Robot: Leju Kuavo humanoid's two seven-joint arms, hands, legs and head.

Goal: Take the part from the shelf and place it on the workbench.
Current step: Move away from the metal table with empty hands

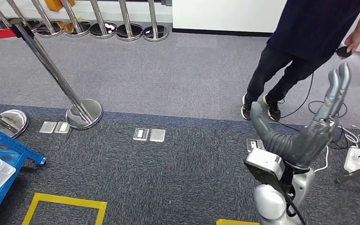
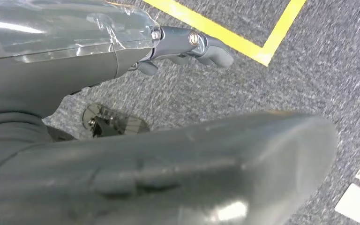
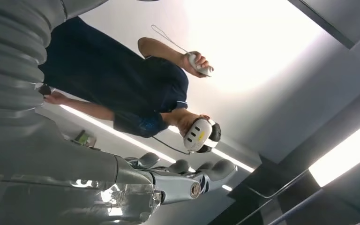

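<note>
Raised from the lower right of the head view, the right hand (image 1: 326,119) stands up on its silver arm with its fingers (image 1: 336,89) stretched straight and close together, holding nothing; the right wrist view shows the same fingers (image 3: 206,171) extended toward the ceiling. Just beyond that hand stands a person (image 1: 304,42) in dark clothes and dark shoes, a small dark controller (image 1: 342,51) in one hand and a white headset (image 3: 198,135) on. Seen from its own wrist camera, the left hand (image 2: 187,47) hangs over grey carpet (image 2: 272,93) beside a yellow floor marking (image 2: 243,42), fingers stretched out open, nothing in them. Well to the person's left stands a chrome stanchion (image 1: 82,112), and further left a blue shelf frame (image 1: 9,145). I cannot tell where the part is.
</note>
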